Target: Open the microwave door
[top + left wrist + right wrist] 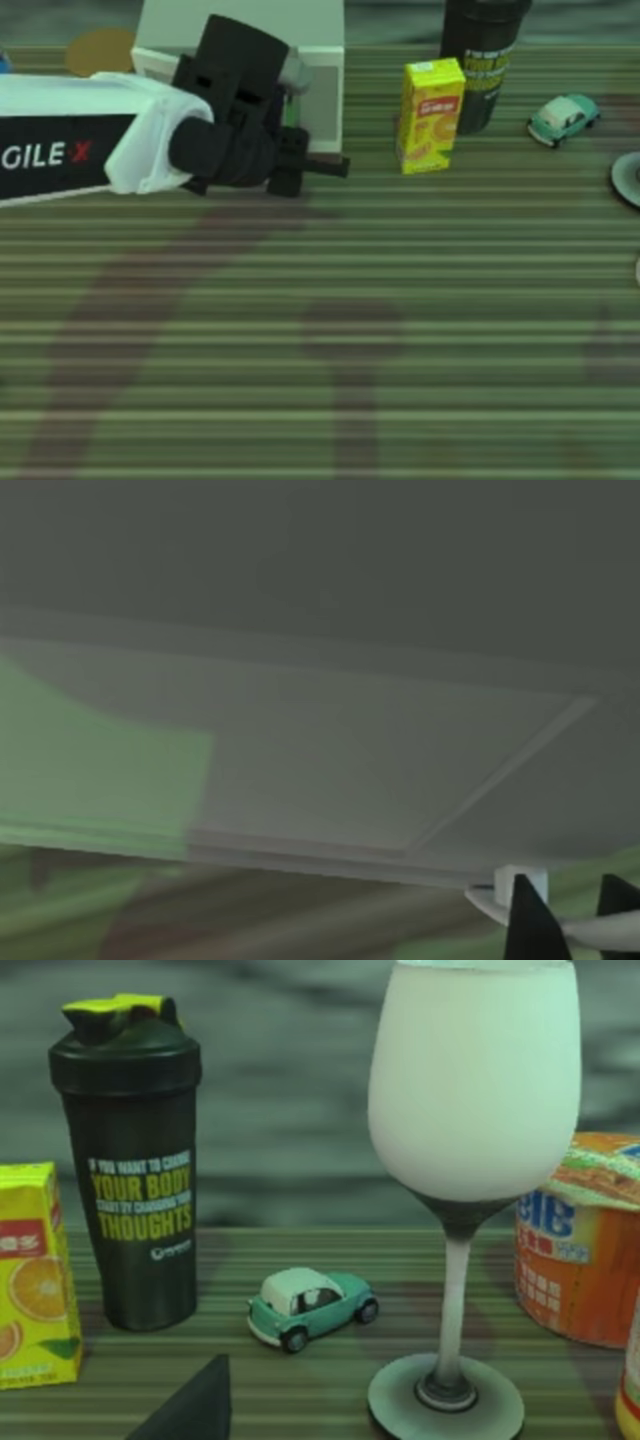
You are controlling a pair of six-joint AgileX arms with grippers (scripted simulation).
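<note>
Left gripper (335,166) at the microwave door (330,770) — jaws straddle its handle; grip unclear.

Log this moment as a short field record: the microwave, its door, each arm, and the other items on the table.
microwave: far side of the table, left of centre, partly hidden by the left arm
microwave door: fills the left wrist view at close range; open or closed cannot be told
left gripper: at the microwave's front, by a small pale handle
right arm: not in top view
other items: yellow carton, black shaker, toy car, wine glass, orange tub
</note>
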